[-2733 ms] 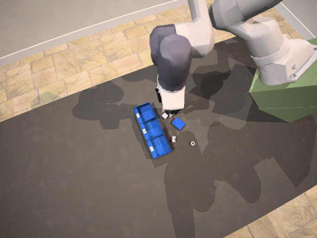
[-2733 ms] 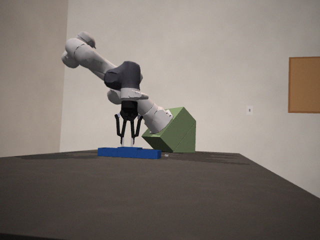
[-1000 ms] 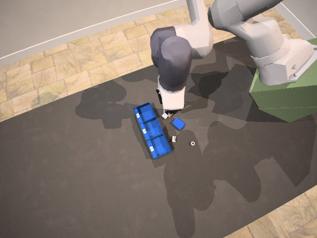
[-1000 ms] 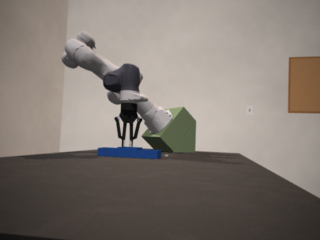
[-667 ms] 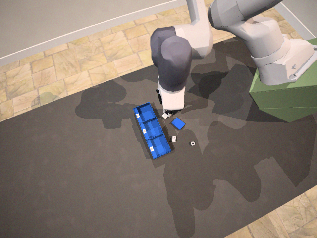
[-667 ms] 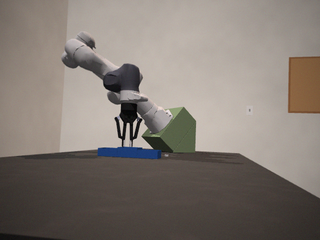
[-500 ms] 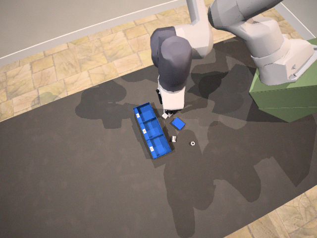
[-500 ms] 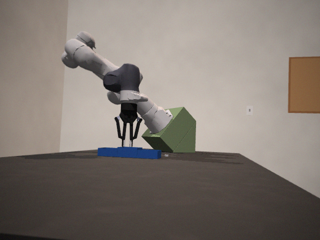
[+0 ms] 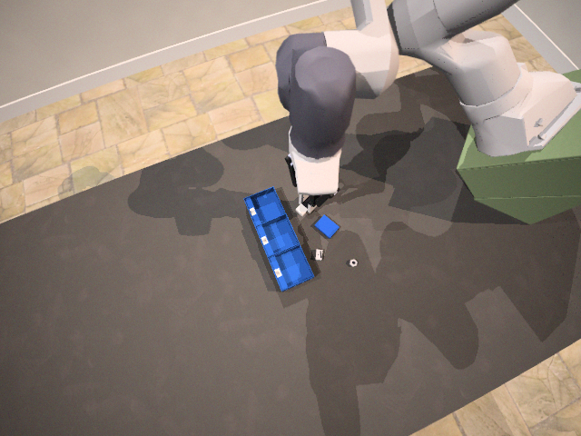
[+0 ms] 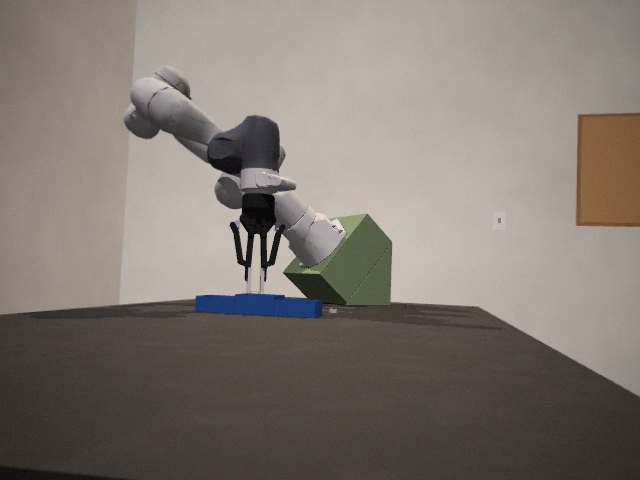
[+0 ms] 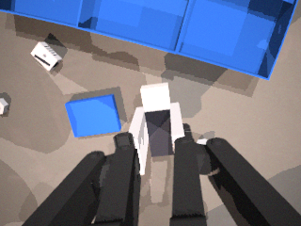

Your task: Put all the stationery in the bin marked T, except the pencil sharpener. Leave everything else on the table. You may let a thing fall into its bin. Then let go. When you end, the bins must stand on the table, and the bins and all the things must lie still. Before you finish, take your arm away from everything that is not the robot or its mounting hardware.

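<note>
A white block with a dark sleeve, which looks like an eraser (image 9: 300, 209) (image 11: 155, 97), lies at table level beside the bins. My gripper (image 9: 308, 205) (image 10: 255, 288) (image 11: 159, 119) points down with its pale fingertips against both sides of the sleeve, shut on it. A small white thing with a dark slot, perhaps the pencil sharpener (image 9: 319, 254) (image 11: 46, 56), lies near the bins. A flat blue block (image 9: 326, 226) (image 11: 94, 116) lies beside the gripper. Three joined blue bins (image 9: 296, 266) (image 10: 258, 304) (image 11: 226, 33) stand on the table; their label letters are too small to read.
A small white nut-like ring (image 9: 353, 262) (image 11: 3, 106) lies beyond the blue block. A small white thing (image 11: 202, 141) shows partly behind the right finger in the wrist view. The green base (image 9: 525, 183) (image 10: 356, 268) stands at the arm's foot. The bin walls are close to the fingers.
</note>
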`<control>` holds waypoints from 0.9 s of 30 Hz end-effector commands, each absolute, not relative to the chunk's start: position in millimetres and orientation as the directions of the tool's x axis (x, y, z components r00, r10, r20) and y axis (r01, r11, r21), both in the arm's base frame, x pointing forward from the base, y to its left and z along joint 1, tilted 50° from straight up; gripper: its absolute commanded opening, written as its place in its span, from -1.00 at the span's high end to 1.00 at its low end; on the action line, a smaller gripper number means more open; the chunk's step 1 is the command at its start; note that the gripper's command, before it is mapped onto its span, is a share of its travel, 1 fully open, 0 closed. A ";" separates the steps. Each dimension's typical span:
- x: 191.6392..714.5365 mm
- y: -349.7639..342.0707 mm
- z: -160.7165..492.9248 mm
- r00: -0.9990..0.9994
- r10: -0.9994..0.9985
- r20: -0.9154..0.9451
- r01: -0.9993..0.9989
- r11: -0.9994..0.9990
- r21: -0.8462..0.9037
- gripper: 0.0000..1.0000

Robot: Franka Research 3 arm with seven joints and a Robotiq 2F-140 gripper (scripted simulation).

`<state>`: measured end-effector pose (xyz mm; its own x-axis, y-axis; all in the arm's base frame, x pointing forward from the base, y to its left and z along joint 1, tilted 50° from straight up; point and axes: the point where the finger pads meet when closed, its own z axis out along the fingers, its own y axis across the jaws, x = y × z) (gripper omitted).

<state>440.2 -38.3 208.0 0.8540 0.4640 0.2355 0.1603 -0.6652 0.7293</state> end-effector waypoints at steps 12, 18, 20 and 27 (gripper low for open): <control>420.8 -23.1 227.8 0.859 0.466 0.212 0.172 -0.653 0.737 0.77; 420.8 -23.1 227.8 0.859 0.466 0.212 0.172 -0.653 0.737 0.77; 420.8 -23.1 227.8 0.859 0.466 0.212 0.172 -0.653 0.737 0.77; 420.8 -23.1 227.8 0.859 0.466 0.212 0.172 -0.653 0.737 0.77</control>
